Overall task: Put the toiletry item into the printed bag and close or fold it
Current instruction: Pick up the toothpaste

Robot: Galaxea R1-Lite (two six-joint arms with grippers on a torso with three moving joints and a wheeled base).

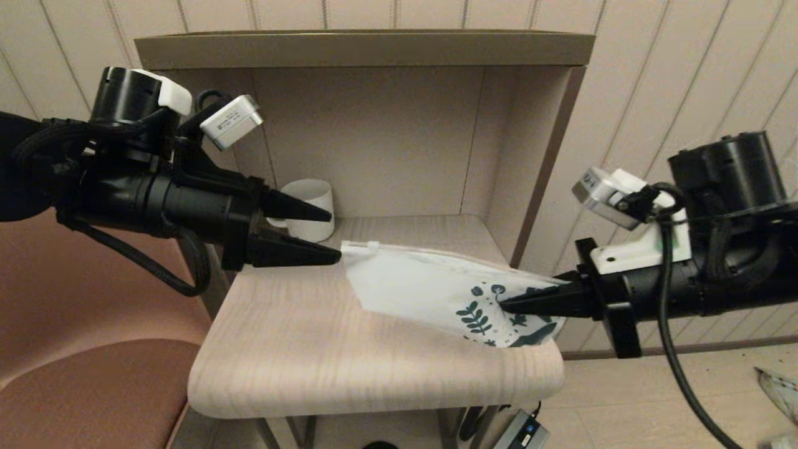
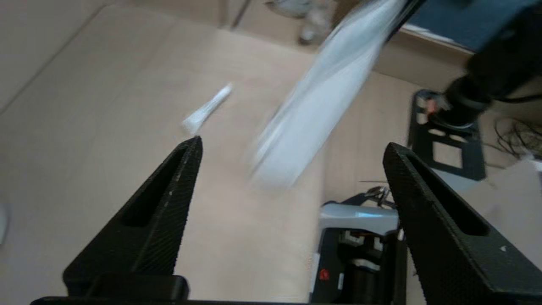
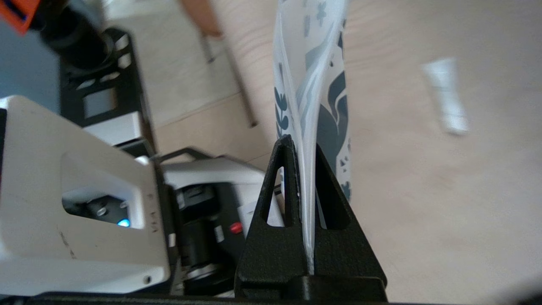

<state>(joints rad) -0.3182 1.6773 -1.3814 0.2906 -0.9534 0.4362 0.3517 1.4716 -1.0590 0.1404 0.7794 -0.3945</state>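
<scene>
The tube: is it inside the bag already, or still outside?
Outside. The tube lies bare on the table, apart from the bag, which the right gripper pinches at its printed end; the left gripper is open.

My left gripper (image 1: 333, 236) reaches in from the left, fingers spread wide; my right gripper (image 1: 502, 305) extends from the right, fingers clamped together on thin material.

Lay stretched above the pale wood-grain shelf top (image 1: 299, 349): the thin white leaf-printed bag (image 1: 424, 290), left gripper (image 1: 333, 236) at its nine o'clock end, right gripper (image 1: 502, 305) at four o'clock. Stood behind at eleven o'clock: white mug (image 1: 313, 198).
</scene>
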